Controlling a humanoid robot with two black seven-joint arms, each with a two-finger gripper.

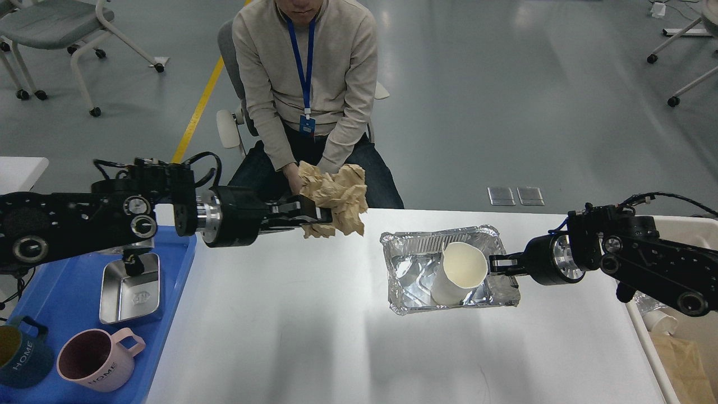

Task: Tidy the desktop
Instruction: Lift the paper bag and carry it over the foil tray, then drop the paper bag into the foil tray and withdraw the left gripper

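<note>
A crumpled paper (335, 197) is pinched in the left gripper (314, 216) and is held in the air above the far edge of the desktop (280, 325), just left of the foil tray (409, 264). The right gripper (493, 264) is seen at the right rim of this tray, pressed together on the foil edge as far as can be judged — its fingers are small and dark. Just beyond its tips, inside the tray, a white paper cup (457, 272) is leaning. The desktop lies under both grippers and is mostly bare already; the tray with the cup is held in the air above it by the right gripper. Behind the left gripper a blue tray (61, 314) is found, where a steel box (130, 287), a pink mug (98, 360) and a dark mug (19, 356) are gathered. Behind the right arm a beige bin (681, 336) with waste is partly seen. So the sorting seems well advanced — the paper, the cup and the foil tray are probably left to be thrown away.
</note>
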